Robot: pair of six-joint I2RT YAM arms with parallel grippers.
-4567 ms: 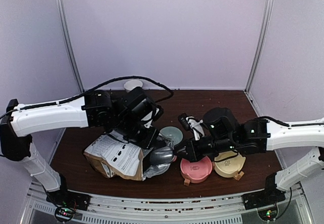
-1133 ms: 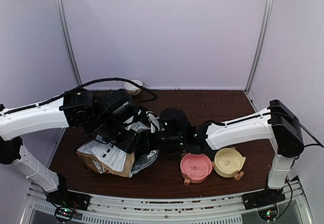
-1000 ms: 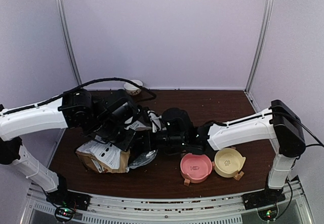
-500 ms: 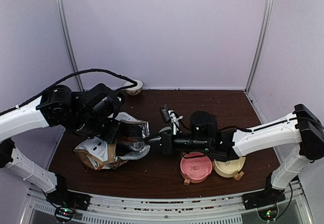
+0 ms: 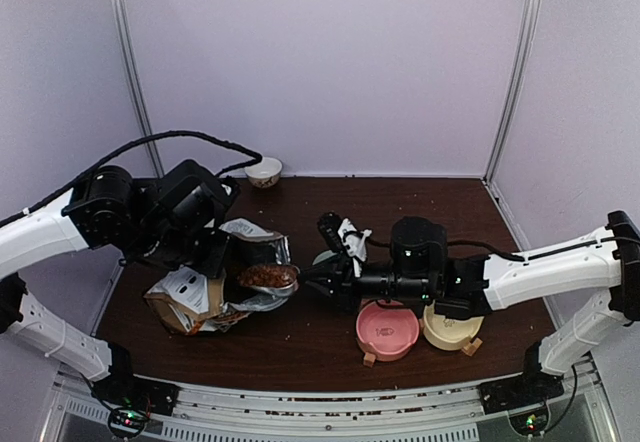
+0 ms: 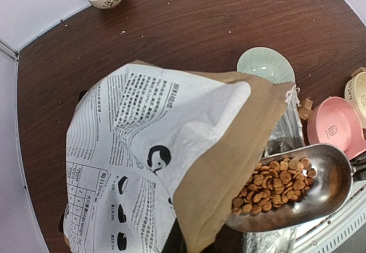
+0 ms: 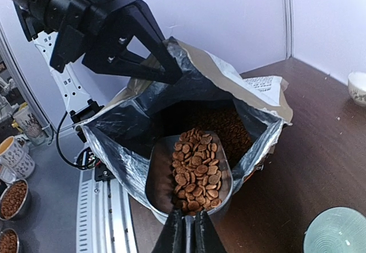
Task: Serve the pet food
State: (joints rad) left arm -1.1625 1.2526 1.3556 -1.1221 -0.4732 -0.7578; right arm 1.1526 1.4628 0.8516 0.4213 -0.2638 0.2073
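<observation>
Right claw (image 7: 186, 223) clenched on the handle of the scoop (image 7: 191, 178). Left claw (image 7: 164, 65) pinched shut on the rim of the bag (image 7: 257, 101), mouth gaping.

Only in right wrist view: more pet food deep inside, left claw seen from the front.

Only in left wrist view: printed white face of the bag, scoop sticking out of the mouth to the right; own fingers hidden behind the bag.

In top view: both arms whole, pink bowl (image 5: 388, 330) and yellow bowl (image 5: 448, 327) just beside each other near the front edge of the table (image 5: 420, 207), white bowl (image 5: 264, 171) at the back edge.

Scoop heaped with pet food (image 7: 194, 170), held about level, front end at the bag mouth. Pink and green bowls bare inside; yellow bowl partly under the right arm.

Left arm reaching in from the left, wrist bent down over the bag. Right arm stretched low across the table toward the left, claw horizontal.
</observation>
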